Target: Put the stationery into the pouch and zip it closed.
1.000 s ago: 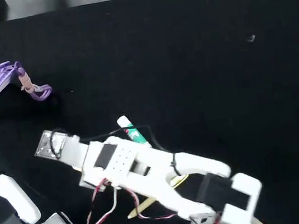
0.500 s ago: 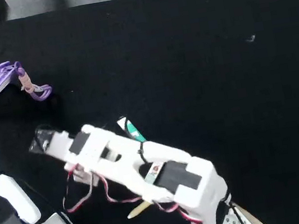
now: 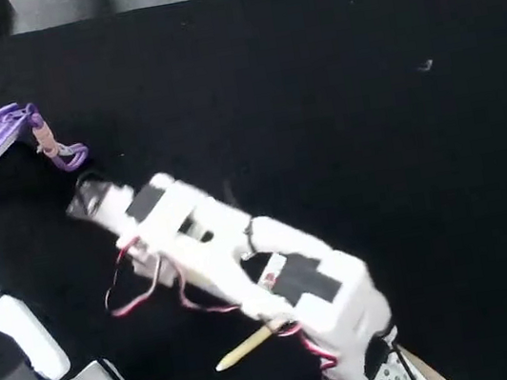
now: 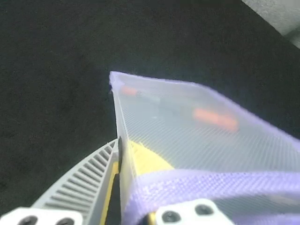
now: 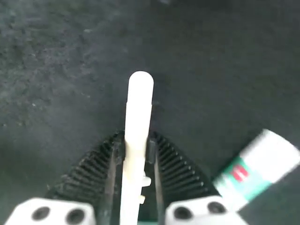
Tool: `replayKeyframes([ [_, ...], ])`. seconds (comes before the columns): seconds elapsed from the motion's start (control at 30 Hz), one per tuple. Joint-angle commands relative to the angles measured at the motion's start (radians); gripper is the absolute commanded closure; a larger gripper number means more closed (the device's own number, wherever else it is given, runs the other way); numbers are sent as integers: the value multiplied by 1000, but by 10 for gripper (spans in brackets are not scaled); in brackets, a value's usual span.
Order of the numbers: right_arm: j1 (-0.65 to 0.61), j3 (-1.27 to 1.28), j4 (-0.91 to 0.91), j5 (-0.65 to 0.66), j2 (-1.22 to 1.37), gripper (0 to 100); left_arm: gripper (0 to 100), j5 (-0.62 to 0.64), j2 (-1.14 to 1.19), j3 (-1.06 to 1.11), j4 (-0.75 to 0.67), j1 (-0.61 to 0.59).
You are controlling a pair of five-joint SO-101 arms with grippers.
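The right pincer is gripping a white pen between narrowed jaws, the pen's tip projecting ahead of the fingertips. The left pincer is clamping the purple-edged pouch by one edge, presenting it ahead of the right pincer. A green-and-white tube is lying just beside the right pincer; a pale yellow pen is lying behind it, near the arm's base. Step in hand, as judged: loading the pen. The next move is calling for aligning the pen tip with the pouch opening before release.
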Motion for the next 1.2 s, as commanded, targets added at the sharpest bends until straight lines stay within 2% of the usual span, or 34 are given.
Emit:
replayKeyframes([
  [0.0,138,-35,57,11,-219,988,971,12,-2,-64,57,73],
  [0.3,419,28,68,12,-590,988,971,12,-3,-96,169,228],
  [0.57,494,58,-11,5,-897,988,971,26,-3,-193,345,437],
  [0.7,486,151,-155,-6,-1044,988,971,74,-3,-188,377,552],
  [0.8,486,272,-298,-80,-1159,988,971,77,-3,-186,377,610],
  [0.93,482,475,-517,-95,-1305,988,971,77,-3,-185,377,654],
  [1.17,377,805,-939,-95,-1508,988,971,77,-3,-153,371,714],
])
